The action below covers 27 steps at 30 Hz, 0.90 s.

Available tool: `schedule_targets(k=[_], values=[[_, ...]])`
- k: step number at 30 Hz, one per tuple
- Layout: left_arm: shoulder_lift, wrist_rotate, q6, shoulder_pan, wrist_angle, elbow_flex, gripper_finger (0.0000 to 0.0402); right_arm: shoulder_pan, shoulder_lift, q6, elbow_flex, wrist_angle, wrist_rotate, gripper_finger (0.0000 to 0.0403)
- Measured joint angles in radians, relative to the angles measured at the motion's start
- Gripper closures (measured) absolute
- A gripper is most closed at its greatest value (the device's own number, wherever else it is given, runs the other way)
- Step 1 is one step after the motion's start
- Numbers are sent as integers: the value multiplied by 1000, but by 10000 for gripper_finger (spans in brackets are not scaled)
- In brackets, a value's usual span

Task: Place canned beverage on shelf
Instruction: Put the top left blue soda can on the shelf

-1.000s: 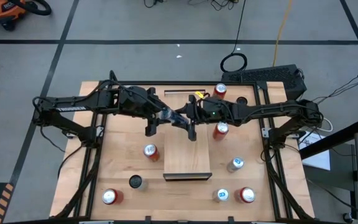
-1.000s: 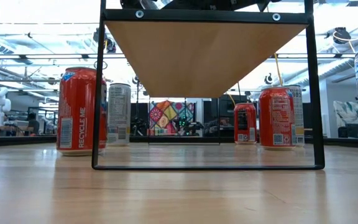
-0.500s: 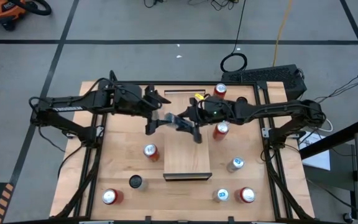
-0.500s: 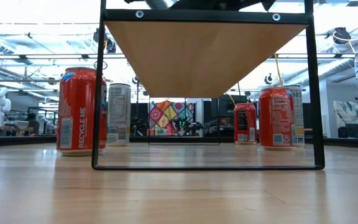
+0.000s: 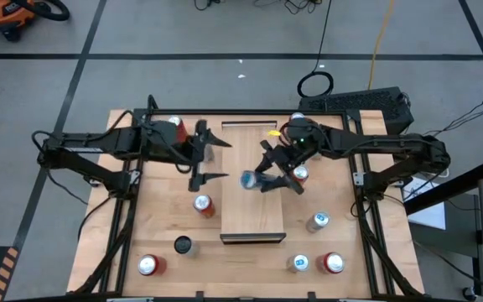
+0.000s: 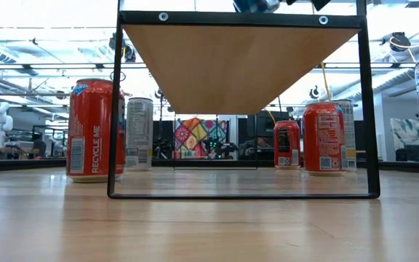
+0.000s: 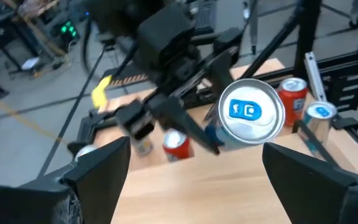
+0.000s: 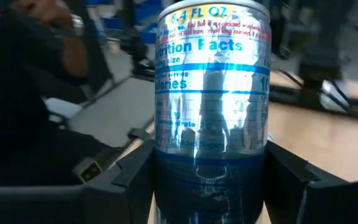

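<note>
Right pincer (image 5: 262, 179) clamped on slim blue-and-silver can (image 5: 249, 179), held lying sideways above the shelf (image 5: 252, 220), arm reaching in from the right. Left pincer (image 5: 212, 158) spread wide, gripping nothing, just left of the shelf, arm stretched across the tabletop (image 5: 162, 231) from the left.

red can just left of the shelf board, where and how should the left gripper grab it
Grip the red can around its cylindrical side wall, mid-height. It stands upright, top facing the overhead camera, so come in level from the left gripper's side with fingers straddling it. The shelf edge sits close on its other side.
</note>
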Motion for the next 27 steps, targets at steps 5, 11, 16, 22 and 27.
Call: schedule_targets(k=[5, 11, 16, 22, 27], values=[[38, 1, 63, -55, 46, 0, 34, -1, 52, -1, 0, 94, -79, 200], [83, -24, 98, -108, 42, 0, 34, -1, 91, 31, 0, 184, -78, 200], [99, -30, 96, -128, 40, -1, 34, -1, 89, 48, 0, 194, -78, 200], [125, -36, 96, -127, 82, -2, 34, -1, 90, 69, 0, 197, -74, 200], [143, -39, 118, -128, 96, -2, 34, -1, 90, 84, 1, 205, -71, 199]])
